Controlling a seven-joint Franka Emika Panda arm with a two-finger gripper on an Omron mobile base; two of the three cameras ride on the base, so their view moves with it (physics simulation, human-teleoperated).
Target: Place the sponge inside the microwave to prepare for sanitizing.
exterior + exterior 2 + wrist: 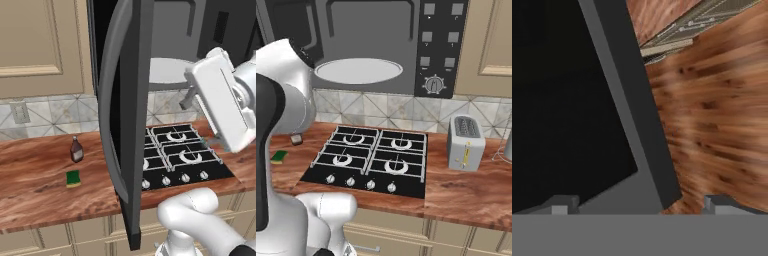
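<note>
The large black microwave with dark glass door stands open, its white round turntable bare. The small green-and-yellow sponge lies on the wooden counter, left of that door, ungrasped. The gripper is spread, empty; pickup and placement remain

Reddish, streaky wood-grain counter, dark glossy glass microwave door with smooth grey handle, matt white turntable, brushed silver metal toaster, patterned stone-look tile backsplash, black cooktop.
</note>
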